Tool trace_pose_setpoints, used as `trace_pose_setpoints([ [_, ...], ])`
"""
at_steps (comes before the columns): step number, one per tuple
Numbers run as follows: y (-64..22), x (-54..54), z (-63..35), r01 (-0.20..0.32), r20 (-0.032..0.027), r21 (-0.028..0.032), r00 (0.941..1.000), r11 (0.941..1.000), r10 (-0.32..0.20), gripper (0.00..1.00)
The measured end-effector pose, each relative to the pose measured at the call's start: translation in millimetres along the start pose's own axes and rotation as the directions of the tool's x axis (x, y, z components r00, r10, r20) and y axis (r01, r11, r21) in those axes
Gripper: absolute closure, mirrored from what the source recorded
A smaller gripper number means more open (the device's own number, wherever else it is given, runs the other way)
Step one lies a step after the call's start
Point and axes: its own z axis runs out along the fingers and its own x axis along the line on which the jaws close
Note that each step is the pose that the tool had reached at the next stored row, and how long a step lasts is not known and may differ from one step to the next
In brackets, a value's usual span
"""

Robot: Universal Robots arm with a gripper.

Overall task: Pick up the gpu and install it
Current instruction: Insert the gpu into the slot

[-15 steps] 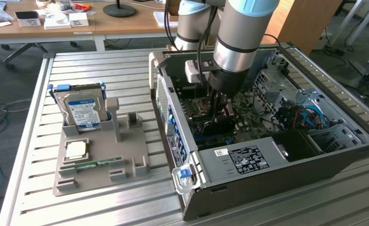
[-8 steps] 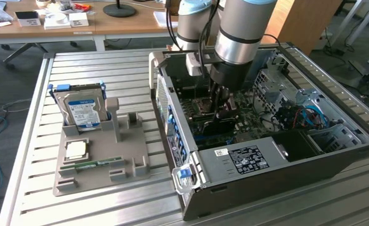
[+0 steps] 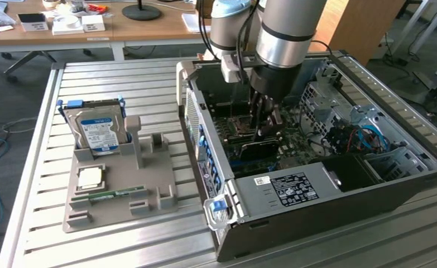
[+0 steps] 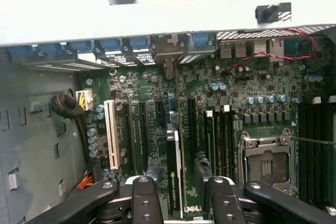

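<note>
Ribbed metal tabletop (image 3: 129,84) carries an open computer case (image 3: 397,195) lying on its side, and the arm reaches straight down into it. The gripper (image 3: 265,127) hangs just above the motherboard (image 4: 252,85) with its jaws parted, and the gpu (image 4: 174,171) stands on edge between the two fingers (image 4: 144,200), seated among the expansion slots directly below the gripper. Whether the pads press on the card cannot be told. Well off to the gripper's side, outside the case, a grey holder (image 3: 121,195) bears a hard drive (image 3: 95,131) standing upright and a RAM stick (image 3: 118,194) standing on its long edge.
</note>
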Motion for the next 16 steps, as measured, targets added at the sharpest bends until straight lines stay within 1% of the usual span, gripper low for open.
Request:
trace_pose_setpoints([
  [13, 0.1, -0.4, -0.2, 0.000, -0.0004, 0.0000, 1.0000, 1.0000, 0.000, 0.59],
  [16, 0.3, -2.2, -0.1, 0.000, -0.0003, 0.0001, 1.0000, 1.0000, 0.000, 0.59],
])
